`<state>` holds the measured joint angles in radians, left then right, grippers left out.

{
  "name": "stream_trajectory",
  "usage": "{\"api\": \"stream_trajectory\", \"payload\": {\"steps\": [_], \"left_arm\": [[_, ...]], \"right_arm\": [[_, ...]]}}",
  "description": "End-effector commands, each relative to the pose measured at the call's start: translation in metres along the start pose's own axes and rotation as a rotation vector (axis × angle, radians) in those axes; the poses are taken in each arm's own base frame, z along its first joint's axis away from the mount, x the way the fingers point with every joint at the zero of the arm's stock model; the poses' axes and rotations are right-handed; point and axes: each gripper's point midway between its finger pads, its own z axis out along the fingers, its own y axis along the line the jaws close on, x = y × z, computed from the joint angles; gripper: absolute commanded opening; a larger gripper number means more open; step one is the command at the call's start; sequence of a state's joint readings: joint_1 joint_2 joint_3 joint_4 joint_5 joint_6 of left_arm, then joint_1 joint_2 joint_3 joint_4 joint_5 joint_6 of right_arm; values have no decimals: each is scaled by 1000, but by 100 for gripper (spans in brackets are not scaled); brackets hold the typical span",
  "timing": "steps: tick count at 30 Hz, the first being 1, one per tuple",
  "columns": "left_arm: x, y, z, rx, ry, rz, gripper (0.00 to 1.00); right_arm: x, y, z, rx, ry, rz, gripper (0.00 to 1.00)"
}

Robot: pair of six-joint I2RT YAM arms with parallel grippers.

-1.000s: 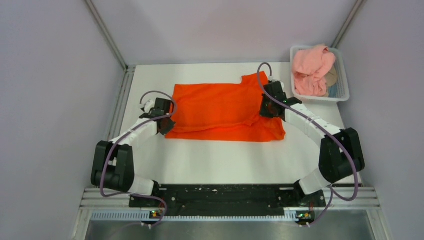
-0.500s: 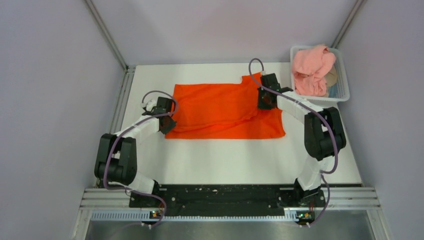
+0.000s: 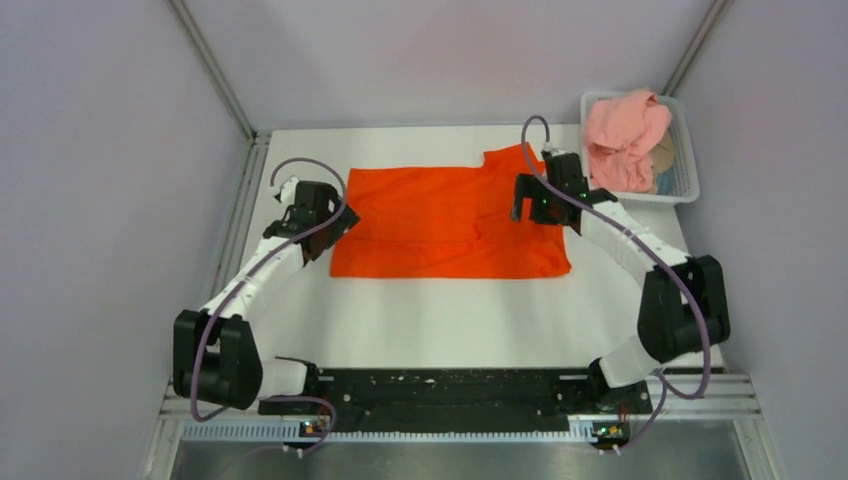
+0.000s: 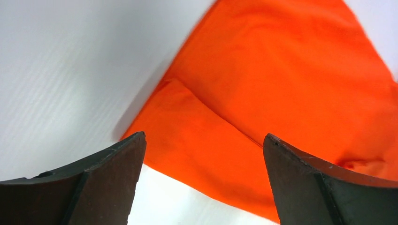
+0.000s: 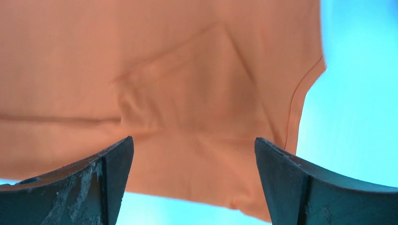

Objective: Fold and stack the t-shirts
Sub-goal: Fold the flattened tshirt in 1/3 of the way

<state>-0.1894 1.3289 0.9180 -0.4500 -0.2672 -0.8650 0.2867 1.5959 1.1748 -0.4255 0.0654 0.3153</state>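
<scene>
The orange-red t-shirt [image 3: 450,225] lies flat in the middle of the white table [image 3: 450,320], folded into a wide rectangle with one sleeve sticking out at the far right. My left gripper [image 3: 335,222] hovers open over the shirt's left edge; in its wrist view the left gripper [image 4: 204,135] holds nothing, with the folded cloth [image 4: 281,84] below. My right gripper [image 3: 525,200] hangs open above the right part of the shirt. The right gripper [image 5: 193,138] is empty over the cloth [image 5: 178,84]. The salmon pink t-shirt [image 3: 622,135] is bunched up in the basket.
A white mesh basket [image 3: 690,170] stands at the far right corner of the table. Grey walls with metal rails close in the left, back and right. A black rail with both arm bases runs along the near edge.
Both grippers have gone from shut to open and let go of the orange-red t-shirt, which now lies flatter. The left gripper has drawn back towards the far left; the right one has shifted slightly towards the far edge.
</scene>
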Motion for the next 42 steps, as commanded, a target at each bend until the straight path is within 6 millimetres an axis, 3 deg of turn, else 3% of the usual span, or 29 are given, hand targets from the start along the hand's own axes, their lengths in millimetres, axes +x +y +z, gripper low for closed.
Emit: {"api": "stream_trajectory", "payload": {"steps": [1,4,8,12,17,22,30,35,42], "left_arm": [[13,-36,-4,226,71,69,99],[35,-52,6,310,174,97,99],[64,-62,26,359,291,113,99],[76,-46,51,273,312,102,99],[98,-13,59,166,352,93,99],[131,18,43,125,427,49,99],[178,79,-8,15,474,39,99],[202,98,-38,-2,517,52,99],[223,108,-56,17,562,33,99]], "right_arm": [[20,21,-20,-175,-57,57,99],[40,32,-14,-260,-25,69,99],[59,13,8,-151,39,90,99],[93,-14,29,7,136,153,99],[131,-28,25,67,218,219,99],[162,-35,4,69,269,232,99],[201,-44,-40,71,315,261,99],[216,-38,-61,57,327,291,99],[234,-29,-81,41,330,345,99]]}}
